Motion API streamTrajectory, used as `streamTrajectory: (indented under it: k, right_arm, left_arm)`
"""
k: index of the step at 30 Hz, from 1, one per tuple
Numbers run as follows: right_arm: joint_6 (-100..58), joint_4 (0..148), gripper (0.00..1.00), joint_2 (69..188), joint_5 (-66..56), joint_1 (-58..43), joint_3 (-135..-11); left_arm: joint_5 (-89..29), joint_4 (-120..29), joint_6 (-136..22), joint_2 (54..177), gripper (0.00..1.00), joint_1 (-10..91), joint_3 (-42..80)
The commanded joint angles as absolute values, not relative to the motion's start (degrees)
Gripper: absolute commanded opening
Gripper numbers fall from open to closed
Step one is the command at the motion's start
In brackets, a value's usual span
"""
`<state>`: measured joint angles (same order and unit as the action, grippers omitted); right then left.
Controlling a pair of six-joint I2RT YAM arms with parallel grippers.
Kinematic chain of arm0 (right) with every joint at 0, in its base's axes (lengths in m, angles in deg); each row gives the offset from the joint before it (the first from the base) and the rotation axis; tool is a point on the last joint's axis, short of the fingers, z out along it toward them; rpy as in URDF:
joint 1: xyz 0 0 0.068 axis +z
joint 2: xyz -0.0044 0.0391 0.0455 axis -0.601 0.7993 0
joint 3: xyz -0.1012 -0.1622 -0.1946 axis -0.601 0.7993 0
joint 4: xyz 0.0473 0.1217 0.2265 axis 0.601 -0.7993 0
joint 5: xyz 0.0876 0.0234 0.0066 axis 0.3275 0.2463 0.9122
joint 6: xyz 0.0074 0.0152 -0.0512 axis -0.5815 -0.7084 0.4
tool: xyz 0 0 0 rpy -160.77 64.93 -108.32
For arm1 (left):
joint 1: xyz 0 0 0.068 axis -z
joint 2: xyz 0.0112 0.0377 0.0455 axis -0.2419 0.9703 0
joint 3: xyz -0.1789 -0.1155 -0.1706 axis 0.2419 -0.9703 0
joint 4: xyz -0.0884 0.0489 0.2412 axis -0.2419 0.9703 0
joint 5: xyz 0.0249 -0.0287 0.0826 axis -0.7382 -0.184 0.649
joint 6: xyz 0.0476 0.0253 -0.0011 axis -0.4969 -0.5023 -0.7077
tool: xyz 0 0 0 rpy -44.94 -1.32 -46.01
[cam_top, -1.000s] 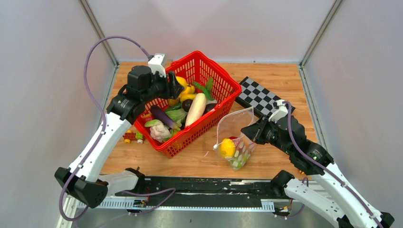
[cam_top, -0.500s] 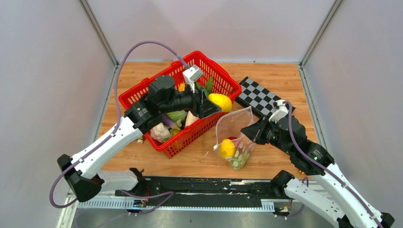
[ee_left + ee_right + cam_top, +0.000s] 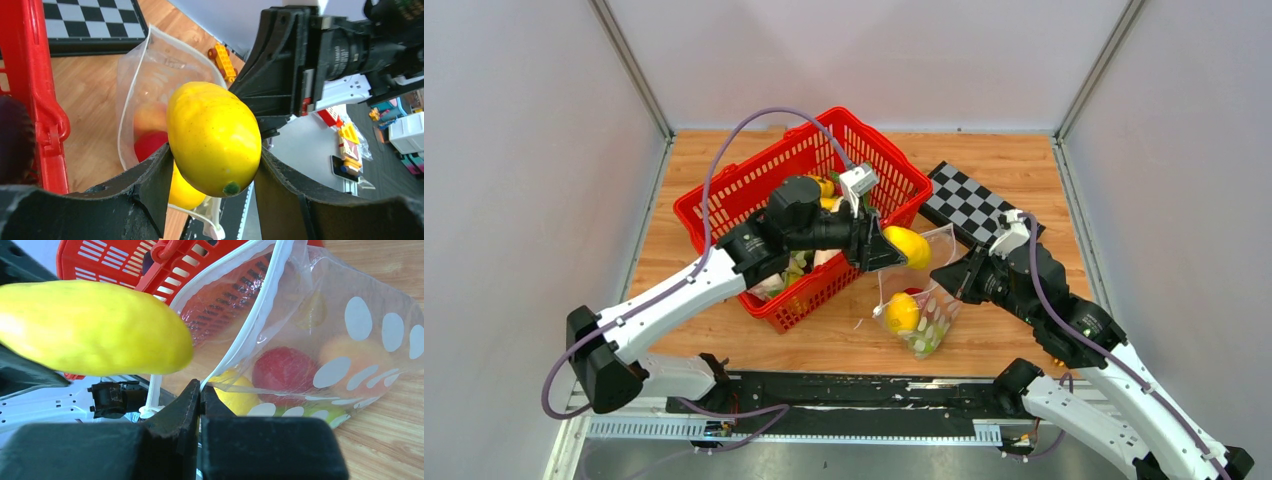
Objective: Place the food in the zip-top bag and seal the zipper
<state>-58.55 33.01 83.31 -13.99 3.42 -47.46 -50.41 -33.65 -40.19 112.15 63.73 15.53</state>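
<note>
Right gripper [image 3: 200,388]: jaws pressed together on one lip of the bag [image 3: 921,270], pinching the zipper [image 3: 260,310] from the bag's three o'clock. The hold appears meant to prop the mouth up and open for loading.
Bag: slumped on the table [image 3: 824,340] near the front edge, with its mouth tilted toward eleven o'clock and unsealed.
Bagged food [image 3: 903,311]: a yellow piece and a red one lie at the bottom (something greenish sits beneath, too blurred to name).
Left gripper [image 3: 215,165]: spread wide around a yellow fruit [image 3: 214,135] and clamping it by its sides, so the free end pokes past the fingers and can drop clear.
Yellow fruit: at the bag's twelve o'clock, right by the mouth rim and not yet inside. Whether it touches the rim cannot be told.
Basket [image 3: 824,283]: at the bag's ten o'clock, with basket food [image 3: 794,268] showing inside. It stands close enough that the left arm reaches across it to the bag.
Checkerboard [image 3: 969,200]: at the bag's one o'clock, clear of the work.
Outlook: the likely next move is a release over the mouth. The floppy lip could fold under the fruit or the bag could tip. Sealing is still to come.
</note>
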Motion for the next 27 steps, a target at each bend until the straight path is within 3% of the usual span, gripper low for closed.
streamTrajectory:
  k: [1, 10, 15, 19, 27]
  right_arm:
    - [-58.13, 35.84, 0.00, 82.91, -13.49, 3.58, -49.28]
    - [-58.34, 37.15, 0.00, 80.49, -14.00, 3.58, -48.94]
    - [-58.76, 36.85, 0.00, 80.37, -14.30, 3.60, -48.82]
    - [-59.03, 36.72, 0.00, 79.98, -14.86, 3.59, -48.30]
    - [-59.09, 36.72, 0.01, 80.27, -15.24, 3.58, -47.63]
  left_arm:
    - [-50.95, -37.13, -40.32, 114.91, 0.53, 64.94, 14.30]
    - [-44.71, -42.87, -38.29, 120.31, 0.58, 68.11, 13.90]
    - [-45.25, -43.39, -37.97, 123.21, 0.70, 69.18, 14.85]
    - [-44.74, -43.19, -37.79, 123.55, 0.89, 69.52, 14.42]
    - [-43.00, -36.89, -40.99, 121.61, 0.97, 69.59, 18.27]
